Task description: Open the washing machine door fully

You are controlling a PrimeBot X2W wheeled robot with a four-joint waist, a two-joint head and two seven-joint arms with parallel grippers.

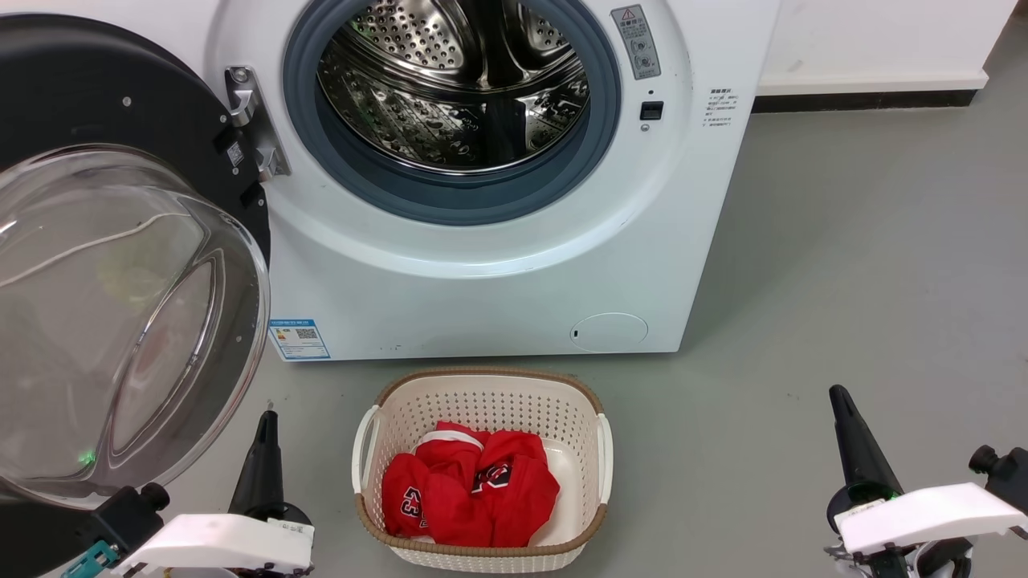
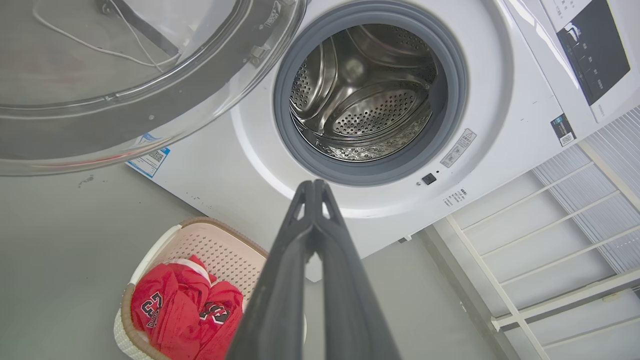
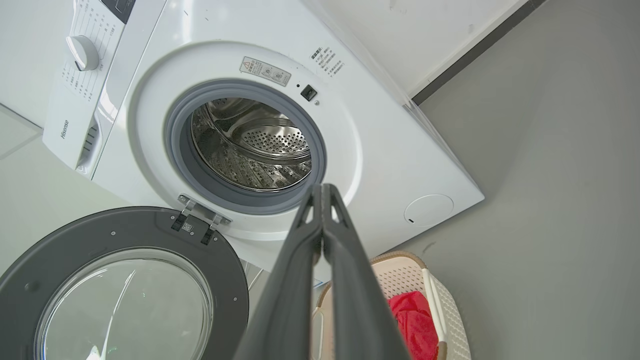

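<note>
The washing machine door (image 1: 112,265), a big black disc with a clear domed glass window, stands swung wide out to the left on its hinge (image 1: 253,120); it also shows as the door (image 2: 125,85) and the door (image 3: 120,295). The steel drum (image 1: 454,80) lies exposed behind the grey seal. My left gripper (image 1: 267,419) is low at the lower left, just right of the door's glass, fingers pressed together and holding nothing, seen as the left gripper (image 2: 312,186). My right gripper (image 1: 837,395) is at the lower right, shut and empty, seen as the right gripper (image 3: 322,189).
A cream laundry basket (image 1: 482,385) with red clothes (image 1: 470,486) stands on the grey floor in front of the white washing machine (image 1: 482,297). A white rack (image 2: 550,240) stands to the machine's right side in the left wrist view. A wall skirting (image 1: 867,100) runs behind.
</note>
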